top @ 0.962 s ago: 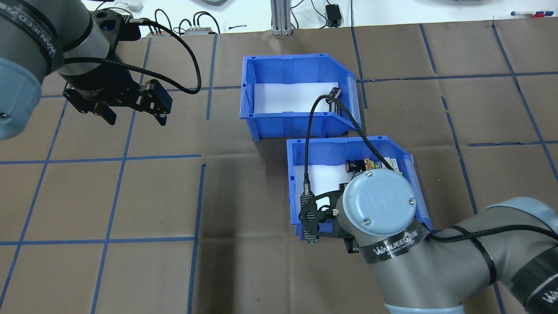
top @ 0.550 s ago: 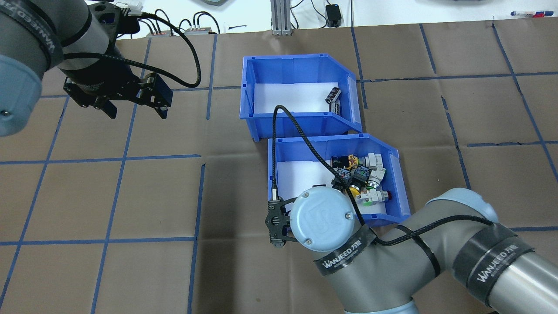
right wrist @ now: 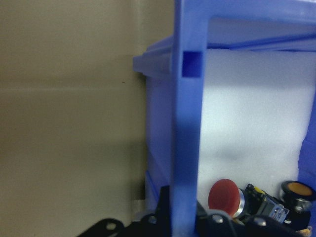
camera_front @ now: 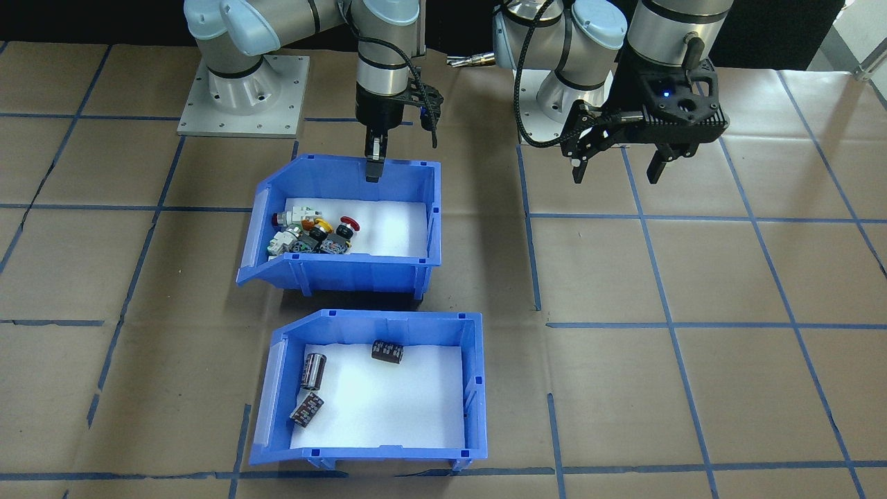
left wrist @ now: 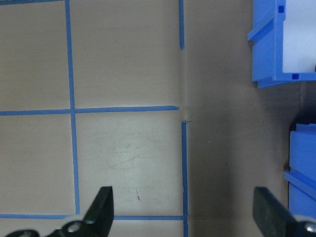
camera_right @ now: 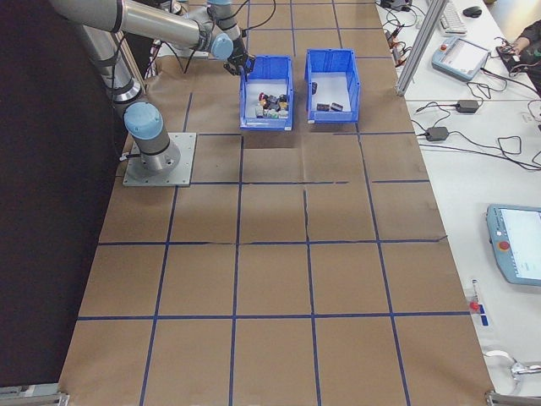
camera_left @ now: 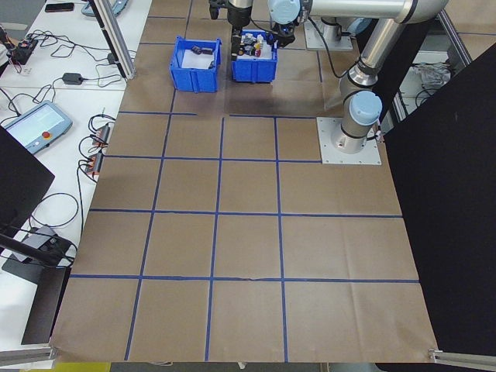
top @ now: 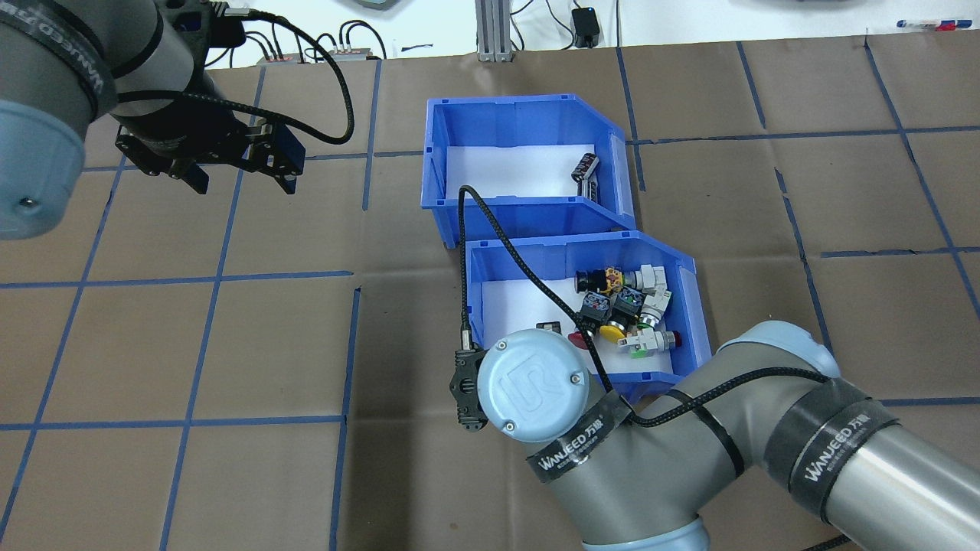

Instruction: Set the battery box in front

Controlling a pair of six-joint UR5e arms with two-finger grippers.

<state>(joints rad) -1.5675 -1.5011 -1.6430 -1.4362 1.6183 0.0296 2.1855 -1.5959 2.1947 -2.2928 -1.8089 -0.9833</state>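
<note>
The battery box (camera_front: 388, 454) (top: 505, 210) is a blue bin with a white floor, holding three dark cells (camera_front: 314, 371). It lies on the side away from the robot. The switch bin (camera_front: 346, 274) (top: 551, 256), full of coloured push buttons (top: 628, 314), stands just behind it, nearer the robot's base. My right gripper (camera_front: 374, 165) is shut on that bin's rear wall (right wrist: 185, 123). My left gripper (camera_front: 615, 173) (top: 241, 180) (left wrist: 186, 210) hangs open and holds nothing, over bare table well to the side of both bins.
Brown paper with a blue tape grid covers the table. The arms' base plates (camera_front: 242, 97) are behind the bins. An aluminium post (top: 494, 30) and cables line the far edge. In the left wrist view the battery box corner (left wrist: 269, 54) and switch bin (left wrist: 302, 158) show at the right.
My right gripper has dragged the switch bin toward the robot's left and slightly farther out, close against the battery box. My left gripper has drifted a little farther from the robot, still open.
</note>
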